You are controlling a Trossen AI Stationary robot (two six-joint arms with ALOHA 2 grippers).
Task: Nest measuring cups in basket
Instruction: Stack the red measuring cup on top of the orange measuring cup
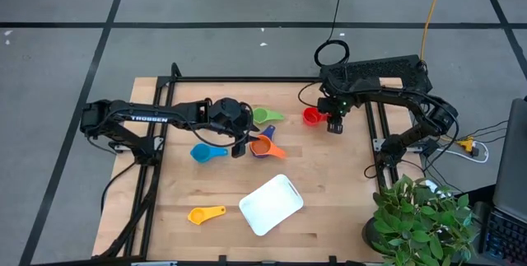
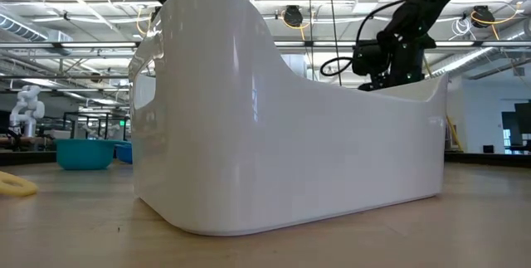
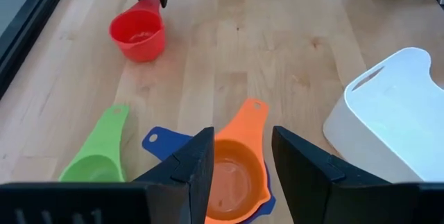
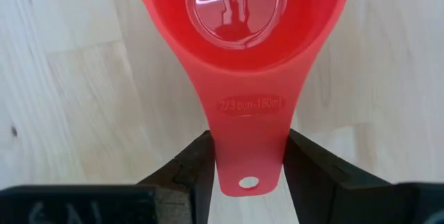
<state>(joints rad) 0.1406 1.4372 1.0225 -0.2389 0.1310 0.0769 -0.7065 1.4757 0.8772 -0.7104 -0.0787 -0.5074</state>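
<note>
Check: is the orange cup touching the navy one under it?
Touching. The left wrist view shows the orange cup sitting inside the navy cup, whose rim and handle stick out from beneath it; no gap between them. The high view agrees.

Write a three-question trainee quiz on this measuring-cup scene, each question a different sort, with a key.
1. True or false: the white basket already holds a measuring cup.
2. Which cup's handle lies between the right claw's fingers? A) green cup B) red cup C) yellow cup
3. Fill in: the orange cup sits nested in a ____ cup, under the left claw.

Key:
1. False: the high view shows the basket with nothing in it.
2. B: the red cup; its handle is gripped between the fingers.
3. Navy: the navy cup shows beneath the orange one.
</note>
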